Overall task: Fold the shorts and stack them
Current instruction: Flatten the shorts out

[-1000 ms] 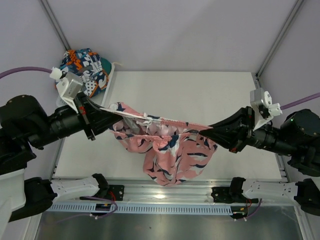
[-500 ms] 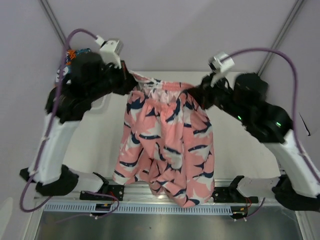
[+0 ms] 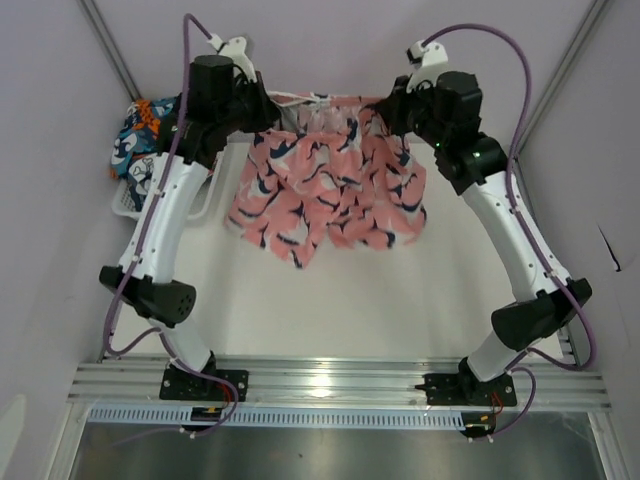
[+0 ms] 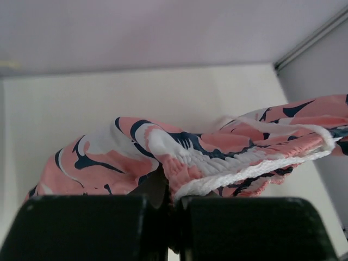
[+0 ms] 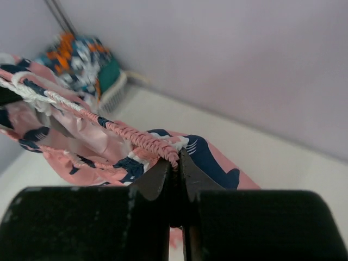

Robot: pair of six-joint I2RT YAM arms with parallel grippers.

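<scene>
White tabletop (image 3: pixel 340 300), pale lilac walls on three sides, aluminium rail (image 3: pixel 330 378) along the near edge.

Obs: pink shark-print shorts (image 3: pixel 330 190) hang in the air over the far half of the table. They are held by the waistband (image 3: pixel 320 100), which is stretched roughly level between the two arms. Legs droop toward the table, bunched and creased. Whether the hems touch the surface cannot be told from above.

Left gripper (image 3: pixel 262 108): jaws pinched tight on the left end of the waistband. Its wrist view shows gathered elastic and the white drawstring (image 4: pixel 244 174) coming out right at the fingertips.

Right gripper (image 3: pixel 388 112): jaws closed on the right end, with the ribbed band clamped between the tips in its wrist view.

Patchwork shorts (image 3: pixel 140 140): crumpled in a heap on a white basket (image 3: pixel 135 205) at the far left corner, well apart from both grippers. No fold visible in them.

Status (judgement): early. First garment is lifted and spread by the waist, but there is no fold in it and it is not laid flat. Left to do: lay the pink pair down smooth and fold it. Then fetch the patchwork pair, fold likewise, and stack one on the other.
</scene>
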